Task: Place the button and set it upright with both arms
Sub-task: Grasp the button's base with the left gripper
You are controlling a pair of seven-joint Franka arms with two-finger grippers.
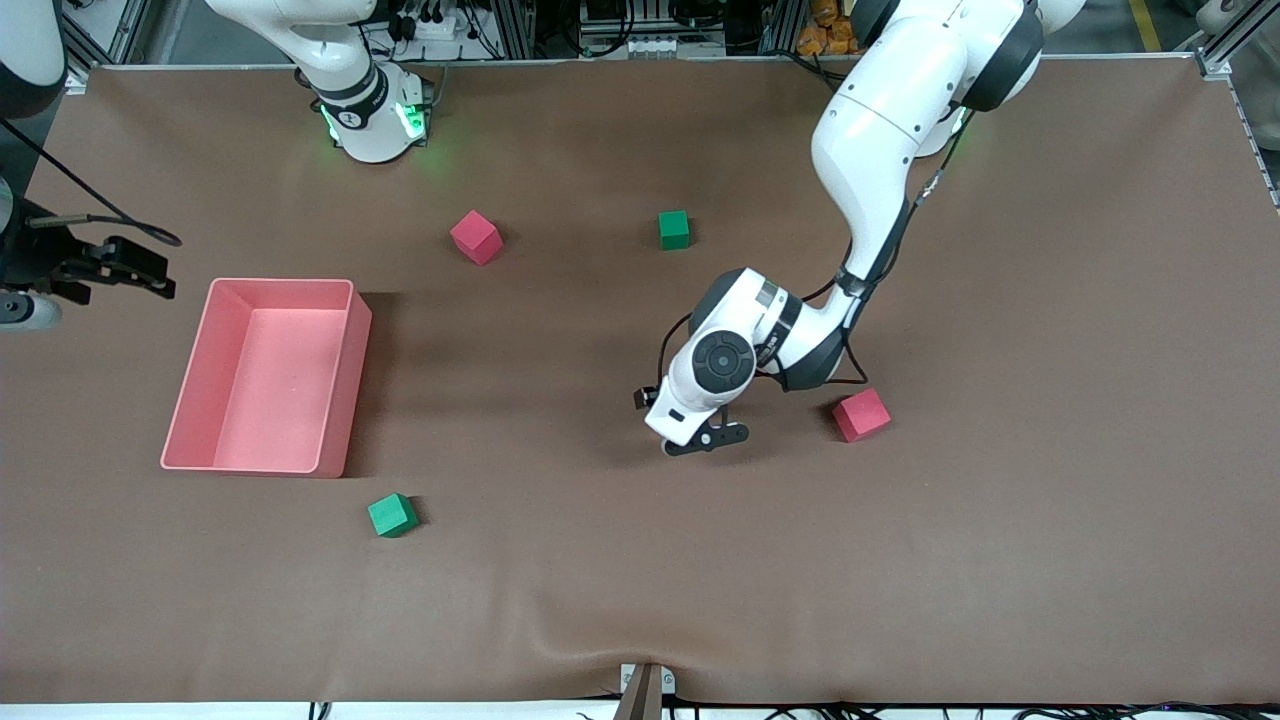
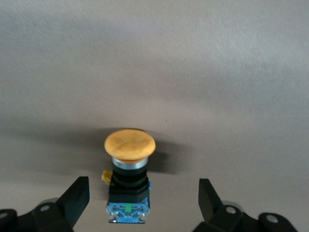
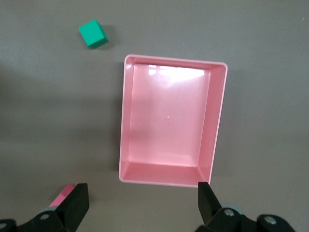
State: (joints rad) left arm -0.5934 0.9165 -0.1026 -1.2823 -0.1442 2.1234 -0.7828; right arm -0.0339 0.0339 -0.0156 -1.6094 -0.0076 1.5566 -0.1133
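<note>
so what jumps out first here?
The left gripper, low over mid-table and open, frames the button, which lies on the mat between its fingers. Next is the pink bin toward the right arm's end, with the open right gripper high over it.

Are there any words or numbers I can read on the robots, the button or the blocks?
None can be read.
Left arm, band near the wrist: tiny print, too small to read.
Right arm's base: a small mark, too blurred to read.
Button: plain orange cap; the blue base shows a green spot, no letters.
Pink bin and foam cubes: no markings.
</note>
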